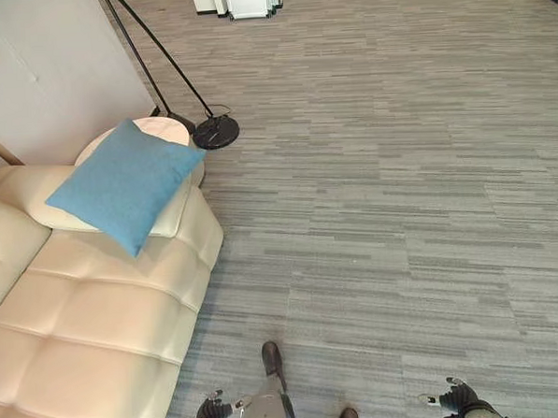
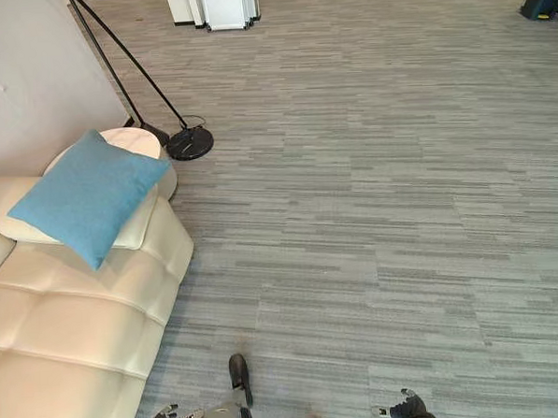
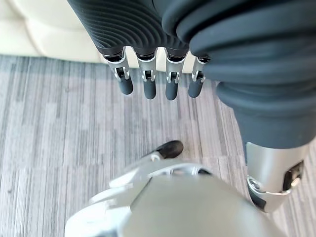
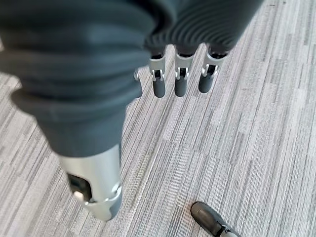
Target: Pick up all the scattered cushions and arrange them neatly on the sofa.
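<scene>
Both hands, left (image 3: 158, 74) and right (image 4: 180, 74), hang with straight, relaxed fingers holding nothing. Blue cushion (image 1: 126, 184) lies far beyond the fingertips, tilted over the sofa (image 1: 88, 322) armrest; better walk close, then straighten it.

A single blue cushion (image 1: 126, 183), square and plump with a plain woven cover, lies on the cream sofa (image 1: 89, 331) at its far end. It sits turned like a diamond, one corner pointing toward the sofa's front edge, another toward the floor beside it. It rests tilted across the rounded, padded armrest, its lower corner reaching down onto the tufted seat. The sofa's leather-like seat is stitched into broad, puffy panels.
</scene>
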`<state>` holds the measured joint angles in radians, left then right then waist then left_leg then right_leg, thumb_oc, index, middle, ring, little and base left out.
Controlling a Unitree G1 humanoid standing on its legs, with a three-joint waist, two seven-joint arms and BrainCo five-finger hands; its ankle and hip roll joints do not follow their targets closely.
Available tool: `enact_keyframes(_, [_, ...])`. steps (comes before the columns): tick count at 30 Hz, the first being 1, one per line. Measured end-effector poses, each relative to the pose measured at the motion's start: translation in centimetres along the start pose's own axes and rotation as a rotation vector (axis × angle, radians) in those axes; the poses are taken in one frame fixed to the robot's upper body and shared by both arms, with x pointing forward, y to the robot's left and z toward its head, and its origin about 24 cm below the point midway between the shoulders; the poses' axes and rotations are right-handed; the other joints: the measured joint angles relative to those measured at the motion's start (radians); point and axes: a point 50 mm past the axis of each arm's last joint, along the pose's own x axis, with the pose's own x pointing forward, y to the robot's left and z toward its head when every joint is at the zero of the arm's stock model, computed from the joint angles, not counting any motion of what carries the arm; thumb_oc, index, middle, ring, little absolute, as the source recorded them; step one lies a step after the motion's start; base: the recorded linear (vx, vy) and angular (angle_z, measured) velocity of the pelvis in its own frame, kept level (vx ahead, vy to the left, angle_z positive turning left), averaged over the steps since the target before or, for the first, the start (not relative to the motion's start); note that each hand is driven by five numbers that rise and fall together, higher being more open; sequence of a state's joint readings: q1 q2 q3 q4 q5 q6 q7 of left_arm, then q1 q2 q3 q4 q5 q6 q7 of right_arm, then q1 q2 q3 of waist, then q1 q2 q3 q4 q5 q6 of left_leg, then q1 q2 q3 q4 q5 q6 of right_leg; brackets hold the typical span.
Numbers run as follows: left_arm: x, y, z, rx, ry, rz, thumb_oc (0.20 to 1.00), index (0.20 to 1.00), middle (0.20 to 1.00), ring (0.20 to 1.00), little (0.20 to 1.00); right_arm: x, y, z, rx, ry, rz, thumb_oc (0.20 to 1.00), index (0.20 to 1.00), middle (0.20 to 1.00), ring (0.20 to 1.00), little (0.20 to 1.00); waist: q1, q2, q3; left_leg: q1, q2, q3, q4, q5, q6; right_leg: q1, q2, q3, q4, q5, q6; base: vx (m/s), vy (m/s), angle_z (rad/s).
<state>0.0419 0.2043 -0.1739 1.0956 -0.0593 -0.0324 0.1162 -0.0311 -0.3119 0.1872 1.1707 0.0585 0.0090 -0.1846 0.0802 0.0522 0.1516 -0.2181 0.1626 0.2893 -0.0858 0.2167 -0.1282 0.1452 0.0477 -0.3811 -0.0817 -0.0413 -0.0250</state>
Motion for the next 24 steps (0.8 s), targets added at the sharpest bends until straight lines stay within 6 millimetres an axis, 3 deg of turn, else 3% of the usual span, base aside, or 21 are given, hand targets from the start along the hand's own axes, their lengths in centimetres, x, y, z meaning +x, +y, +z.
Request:
enact_keyframes(1, [0.0,0.0,-0.5,0.000,0.018,0.001,1.000,1.000,1.000,1.000,1.000,0.0,0.0,-0.3,0.001,0.007,-0.001,1.000,1.000,1.000,1.000,1.000,0.002,0.008,-0.008,0.006,-0.005,-0.003,0.002,-0.009,0.021,0.014,-0.002,-0.001,0.000,-0.014,0.022,0.37,0.256,0.07])
enact_keyframes(2, [0.0,0.1,-0.4,0.001,0.019,0.004,1.000,1.000,1.000,1.000,1.000,-0.1,0.0,-0.4,0.004,0.012,0.000,1.000,1.000,1.000,1.000,1.000,0.006,0.007,-0.009,0.012,-0.012,-0.002,0.002,0.020,0.064,0.025,-0.010,-0.002,0.001,-0.023,0.034,0.26,0.184,0.08])
enact_keyframes(3, [0.0,0.3,-0.5,0.002,0.030,0.011,1.000,1.000,1.000,1.000,1.000,-0.1,0.4,-0.4,0.001,0.016,0.011,1.000,1.000,1.000,1.000,1.000,0.009,-0.003,-0.013,0.014,-0.030,0.002,0.020,0.012,0.109,0.029,-0.032,-0.005,0.019,-0.039,0.054,0.15,0.158,0.17])
enact_keyframes(4, [0.0,0.9,-0.7,0.002,0.033,0.026,1.000,1.000,1.000,1.000,1.000,-0.3,1.3,-0.7,0.008,0.021,0.039,1.000,1.000,1.000,1.000,1.000,0.008,-0.044,-0.014,0.022,-0.072,0.004,0.052,-0.026,0.173,0.016,-0.091,0.003,0.111,-0.086,0.086,0.11,0.159,0.29])
enact_keyframes(5, [0.1,1.2,-0.5,0.005,0.029,0.031,1.000,1.000,1.000,1.000,1.000,-0.3,1.5,-0.6,0.011,0.019,0.048,1.000,1.000,1.000,1.000,1.000,0.009,-0.055,-0.018,0.030,-0.087,-0.001,0.057,-0.032,0.183,0.007,-0.111,0.006,0.152,-0.101,0.092,0.20,0.287,0.62])
enact_keyframes(6, [0.3,1.9,0.7,0.014,-0.007,0.047,1.000,1.000,1.000,1.000,1.000,-0.3,1.9,-0.1,0.018,0.004,0.061,1.000,1.000,1.000,1.000,1.000,0.008,-0.075,-0.026,0.044,-0.127,-0.022,0.061,-0.062,0.211,-0.089,-0.182,0.029,0.419,-0.141,0.109,0.20,0.264,0.64])
enact_keyframes(7, [0.4,2.1,1.2,0.018,-0.021,0.050,1.000,1.000,1.000,1.000,1.000,-0.3,1.8,0.0,0.018,-0.001,0.061,1.000,1.000,1.000,1.000,1.000,0.006,-0.075,-0.026,0.051,-0.140,-0.044,0.062,-0.074,0.220,-0.139,-0.216,0.033,0.547,-0.143,0.112,0.16,0.189,0.97])
enact_keyframes(8, [0.5,2.8,2.3,0.040,-0.058,0.063,1.000,1.000,1.000,1.000,1.000,-0.3,1.9,0.2,0.021,-0.011,0.064,1.000,1.000,1.000,1.000,1.000,-0.002,-0.090,-0.024,0.071,-0.188,-0.090,0.060,-0.100,0.247,-0.235,-0.277,0.082,0.786,-0.124,0.127,0.27,0.141,0.88])
enact_keyframes(9, [0.6,3.1,2.6,0.057,-0.071,0.067,1.000,1.000,1.000,1.000,1.000,-0.3,2.0,0.2,0.021,-0.009,0.067,1.000,1.000,1.000,1.000,1.000,-0.009,-0.099,-0.025,0.077,-0.204,-0.096,0.061,-0.097,0.247,-0.257,-0.299,0.111,0.847,-0.131,0.136,0.26,0.091,1.11])
enact_keyframes(10, [0.6,3.3,3.4,0.063,-0.105,0.072,1.000,1.000,1.000,1.000,1.000,-0.4,2.3,0.3,0.026,-0.011,0.073,1.000,1.000,1.000,1.000,1.000,-0.016,-0.100,-0.025,0.092,-0.237,-0.140,0.061,-0.125,0.274,-0.299,-0.304,0.147,0.862,-0.149,0.159,0.26,0.090,0.57])
enact_keyframes(11, [0.6,3.6,3.9,0.062,-0.119,0.084,1.000,1.000,1.000,1.000,1.000,-0.3,2.4,0.7,0.028,-0.022,0.075,1.000,1.000,1.000,1.000,1.000,-0.006,-0.098,-0.021,0.094,-0.235,-0.153,0.062,-0.135,0.278,-0.338,-0.278,0.201,0.868,-0.165,0.156,0.27,0.028,0.80])
enact_keyframes(12, [0.6,3.9,3.9,0.065,-0.118,0.094,1.000,1.000,1.000,1.000,1.000,-0.3,2.5,1.5,0.035,-0.053,0.077,1.000,1.000,1.000,1.000,1.000,-0.023,-0.075,-0.008,0.106,-0.228,-0.191,0.062,-0.123,0.275,-0.350,-0.227,0.235,0.828,-0.188,0.139,0.30,0.010,0.68])
enact_keyframes(14, [0.6,3.5,4.7,0.061,-0.142,0.084,1.000,1.000,1.000,1.000,1.000,-0.3,2.5,1.8,0.047,-0.061,0.078,1.000,1.000,1.000,1.000,1.000,-0.043,-0.048,0.017,0.141,-0.233,-0.260,0.065,-0.136,0.283,-0.389,-0.180,0.240,0.667,-0.189,0.131,0.32,-0.019,1.04])
enact_keyframes(16, [0.7,3.2,5.2,0.072,-0.155,0.077,1.000,1.000,1.000,1.000,1.000,-0.3,2.5,1.8,0.071,-0.055,0.079,1.000,1.000,1.000,1.000,1.000,-0.070,-0.041,0.036,0.157,-0.239,-0.326,0.063,-0.148,0.286,-0.421,-0.133,0.281,0.512,-0.159,0.138,0.30,-0.057,1.03])
enact_keyframes(17, [0.8,3.1,5.6,0.082,-0.162,0.072,1.000,1.000,1.000,1.000,1.000,-0.3,2.6,2.0,0.085,-0.062,0.079,1.000,1.000,1.000,1.000,1.000,-0.088,-0.047,0.049,0.172,-0.249,-0.366,0.057,-0.150,0.283,-0.438,-0.108,0.302,0.395,-0.113,0.139,0.22,-0.045,0.93])
enact_keyframes(18, [0.8,3.1,5.7,0.086,-0.165,0.070,1.000,1.000,1.000,1.000,1.000,-0.3,2.6,2.0,0.087,-0.063,0.079,1.000,1.000,1.000,1.000,1.000,-0.090,-0.060,0.056,0.178,-0.257,-0.372,0.055,-0.154,0.289,-0.459,-0.108,0.305,0.358,-0.082,0.144,0.37,-0.085,0.93])
enact_keyframes(20, [0.8,2.4,5.6,0.085,-0.155,0.053,1.000,1.000,1.000,1.000,1.000,-0.2,2.4,2.3,0.101,-0.061,0.070,1.000,1.000,1.000,1.000,1.000,-0.112,-0.081,0.072,0.190,-0.286,-0.437,0.073,-0.172,0.294,-0.480,-0.111,0.311,0.155,0.032,0.165,0.37,-0.088,0.84])
enact_keyframes(22, [0.9,2.2,5.7,0.083,-0.153,0.044,1.000,1.000,1.000,1.000,1.000,-0.2,2.5,2.1,0.130,-0.046,0.068,1.000,1.000,1.000,1.000,1.000,-0.126,-0.092,0.092,0.217,-0.294,-0.483,0.077,-0.193,0.283,-0.492,-0.122,0.309,0.053,0.089,0.177,0.34,-0.095,0.77])
enact_keyframes(24, [0.9,2.2,5.1,0.083,-0.134,0.043,1.000,1.000,1.000,1.000,1.000,-0.2,2.4,1.8,0.144,-0.035,0.063,1.000,1.000,1.000,1.000,1.000,-0.127,-0.094,0.095,0.237,-0.291,-0.506,0.079,-0.220,0.266,-0.496,-0.132,0.303,0.041,0.117,0.177,0.46,-0.154,0.50])
